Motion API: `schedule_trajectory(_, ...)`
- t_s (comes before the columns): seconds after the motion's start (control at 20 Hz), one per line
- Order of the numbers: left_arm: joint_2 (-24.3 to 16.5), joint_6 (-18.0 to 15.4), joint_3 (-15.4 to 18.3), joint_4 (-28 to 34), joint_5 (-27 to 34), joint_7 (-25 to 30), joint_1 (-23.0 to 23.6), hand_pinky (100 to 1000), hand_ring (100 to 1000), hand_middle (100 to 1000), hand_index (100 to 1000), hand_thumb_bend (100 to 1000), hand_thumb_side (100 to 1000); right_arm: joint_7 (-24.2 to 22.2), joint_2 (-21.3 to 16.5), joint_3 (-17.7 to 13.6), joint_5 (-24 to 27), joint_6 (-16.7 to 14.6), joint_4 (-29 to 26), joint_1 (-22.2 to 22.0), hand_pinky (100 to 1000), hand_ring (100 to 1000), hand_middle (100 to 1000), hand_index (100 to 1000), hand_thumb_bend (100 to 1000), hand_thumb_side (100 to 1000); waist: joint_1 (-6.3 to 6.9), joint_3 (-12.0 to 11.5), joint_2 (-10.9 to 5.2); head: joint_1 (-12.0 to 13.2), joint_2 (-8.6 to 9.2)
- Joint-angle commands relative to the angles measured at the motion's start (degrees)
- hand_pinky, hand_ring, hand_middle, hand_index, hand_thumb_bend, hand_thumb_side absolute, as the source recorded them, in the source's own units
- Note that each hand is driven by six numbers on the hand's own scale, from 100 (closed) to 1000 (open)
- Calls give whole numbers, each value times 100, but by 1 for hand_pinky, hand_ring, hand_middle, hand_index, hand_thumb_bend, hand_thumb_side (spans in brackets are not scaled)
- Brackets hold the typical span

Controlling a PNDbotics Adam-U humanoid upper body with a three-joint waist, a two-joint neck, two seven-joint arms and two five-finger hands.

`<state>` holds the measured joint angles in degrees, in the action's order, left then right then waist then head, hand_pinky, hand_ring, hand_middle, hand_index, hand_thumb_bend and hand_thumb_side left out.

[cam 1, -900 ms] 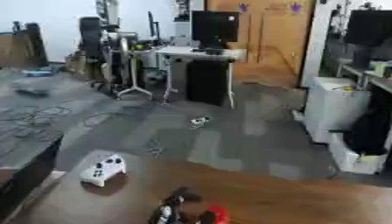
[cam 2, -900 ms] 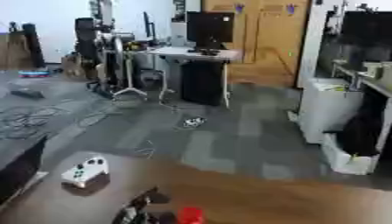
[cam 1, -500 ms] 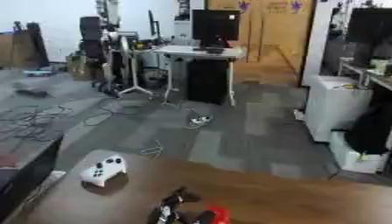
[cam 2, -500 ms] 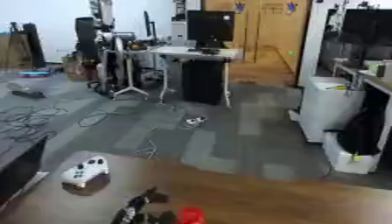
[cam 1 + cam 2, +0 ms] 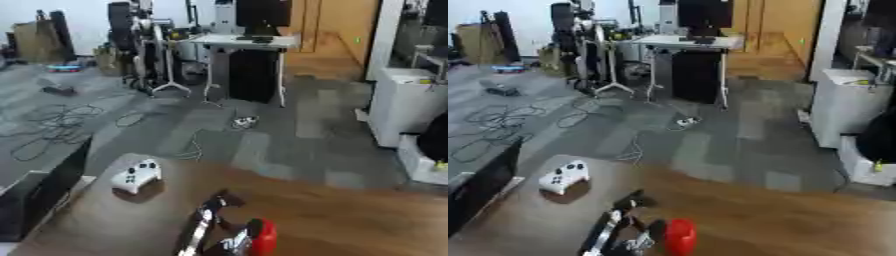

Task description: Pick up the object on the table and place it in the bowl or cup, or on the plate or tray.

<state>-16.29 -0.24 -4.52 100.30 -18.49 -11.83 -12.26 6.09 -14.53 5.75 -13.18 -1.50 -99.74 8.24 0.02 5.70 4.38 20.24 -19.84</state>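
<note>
Left eye view: the task's thing is a white game controller (image 5: 136, 176), smooth rounded plastic w/ two stubby grips and small dark buttons. It lies flat on the table (image 5: 350, 225), a brown wood-grain top that looks greyer under the controller. Nothing touches it.

Below and right of the controller, at the picture's bottom edge, we see a narrow black-and-silver jointed shape that we take for the left hand (image 5: 206, 225). It lies roughly level, tip pointing up and right in the picture, away from the controller and well apart from it. Its fingers are set open; they show as two dark digits standing apart. Just right of it, further from the controller, sits a red thing (image 5: 262, 239), glossy, rounded on top, touching or nearly touching the hand; we cannot tell which.

Left of the controller, a flat black slab (image 5: 39, 200) stands at the table's edge. Far behind the controller is grey carpet w/ loose cables (image 5: 52, 125), and a white desk (image 5: 249, 42).

Right eye view: same layout. Here the red thing reads more clearly as a round thing, maybe a ball, w/ a visible gap of dark shadow between it and the hand. The hand shows a silver rail along its left side, plain in the other view too. Controller again bottom-left of centre, apart from both.
</note>
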Motion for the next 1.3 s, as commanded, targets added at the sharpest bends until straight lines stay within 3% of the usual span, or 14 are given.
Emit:
schedule_trajectory(0.05,-384,-24,2,64,-136,16,-209,543,1000,723,755,598,748,23,-8,-12,-6,-7,-42,75,670,514,773,851,312,624,27,17,-32,64,-90)
schedule_trajectory(0.3,-759,-94,-11,-95,-344,103,-496,560,1000,725,758,652,730,3,11,15,-5,-17,-29,88,670,514,773,851,313,624,53,48,4,105,-123)
schedule_trajectory(0.45,-864,-168,-26,-277,-467,223,-658,634,1000,737,765,731,723,-10,23,35,-1,-22,-29,95,669,513,772,850,313,622,51,73,34,125,-131)
schedule_trajectory(0.75,-1004,-434,-86,-758,-522,397,-988,660,1000,740,764,760,726,-28,47,56,-6,-18,-18,66,669,512,772,849,315,620,36,181,49,230,-209)
schedule_trajectory(1.05,-924,-592,-122,-1312,495,361,-1242,632,1000,729,757,763,743,-43,56,74,-1,-22,-23,63,669,512,772,849,315,621,21,295,55,255,-269)
schedule_trajectory(1.3,-773,-862,-95,-1741,764,334,-1400,638,1000,730,758,763,748,-50,56,84,1,-20,-34,66,669,512,772,849,315,621,10,352,56,243,-278)
